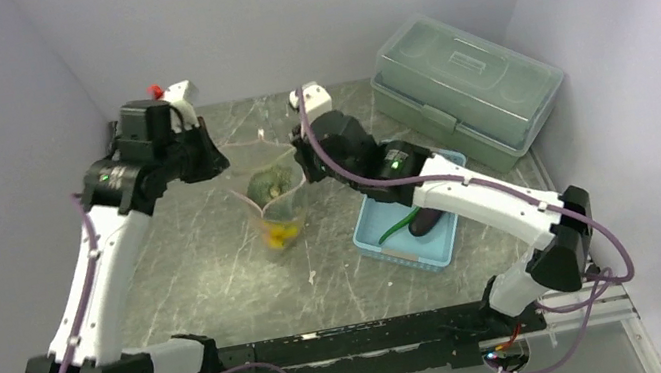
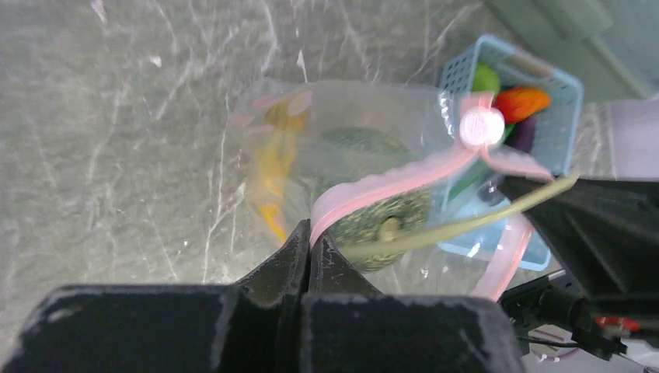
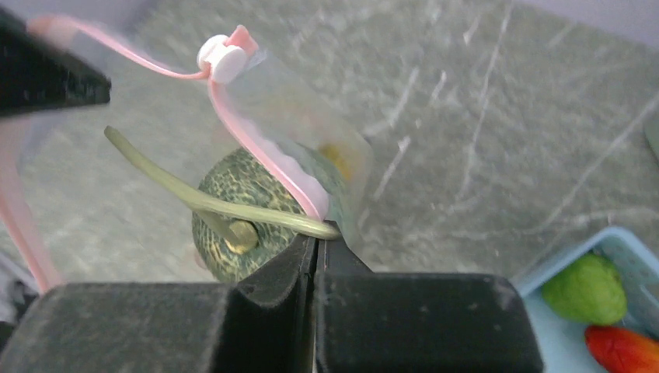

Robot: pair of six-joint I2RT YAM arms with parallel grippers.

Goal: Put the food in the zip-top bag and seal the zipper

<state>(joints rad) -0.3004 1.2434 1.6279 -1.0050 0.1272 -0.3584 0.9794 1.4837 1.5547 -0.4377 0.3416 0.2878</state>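
Observation:
The clear zip-top bag point(image 1: 276, 211) hangs upright above the table, held between both arms. Inside it sit the dark-green netted melon point(image 2: 371, 217) and the yellow bananas point(image 2: 272, 175). A pale green stalk point(image 3: 194, 198) lies across the melon's top. My left gripper point(image 2: 311, 233) is shut on the pink zipper point(image 2: 388, 185) at one end of the mouth. My right gripper point(image 3: 317, 237) is shut on the zipper strip point(image 3: 256, 151) at the other end. The white slider point(image 3: 221, 58) sits on the strip between them. The mouth gapes open.
A light blue basket point(image 1: 387, 243) stands right of the bag, holding a lime-green fruit point(image 3: 584, 289), an orange-red piece point(image 3: 622, 350), a purple eggplant point(image 1: 429, 221) and a thin green vegetable point(image 1: 398, 224). A big lidded grey-green box point(image 1: 467, 88) fills the back right corner. Walls enclose three sides.

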